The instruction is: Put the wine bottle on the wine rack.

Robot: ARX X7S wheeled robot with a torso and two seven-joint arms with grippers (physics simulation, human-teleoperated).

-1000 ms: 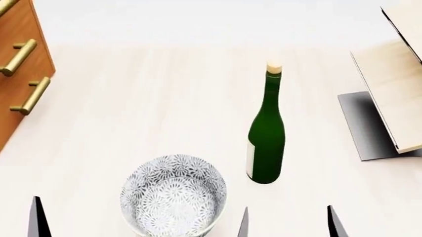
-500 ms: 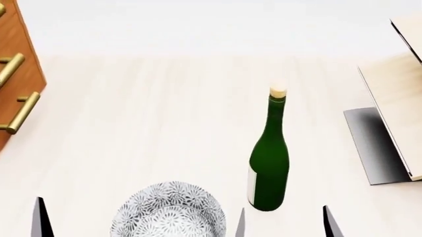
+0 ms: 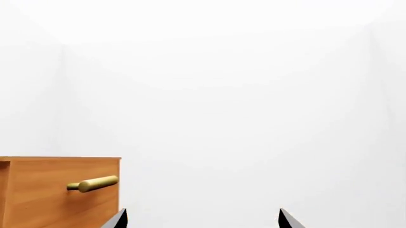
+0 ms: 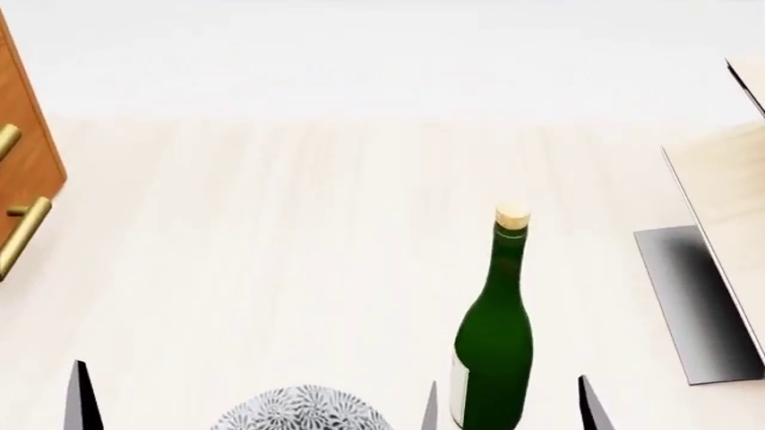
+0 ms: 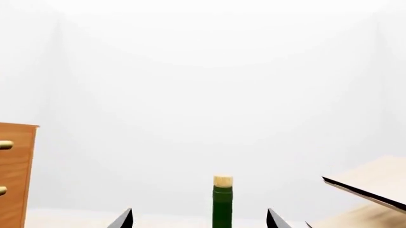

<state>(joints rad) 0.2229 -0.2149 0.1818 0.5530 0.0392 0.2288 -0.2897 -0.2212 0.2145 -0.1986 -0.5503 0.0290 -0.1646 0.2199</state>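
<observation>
While nothing is yet gripped, the scene reads as an approach. At far left stands the brown wooden drawer cabinet with brass handles (image 4: 27,193), apart from the work. The left gripper (image 3: 199,222) hangs spread wide over nothing, probably just parked. Next comes the patterned grey-white bowl (image 4: 299,409), only its rim showing at the lower edge. Just beside it the tall dark green glass wine bottle with pale cork (image 4: 496,345) stands upright on the pale wooden table (image 4: 299,233), lined up between the spread tips of the right gripper (image 5: 199,219), likely so the body can be clasped. At far right sits the wine rack of tilted pale boards on a grey metal base (image 4: 717,269). Against half a second ago, everything sits lower in the head view, and less of the bowl shows.
</observation>
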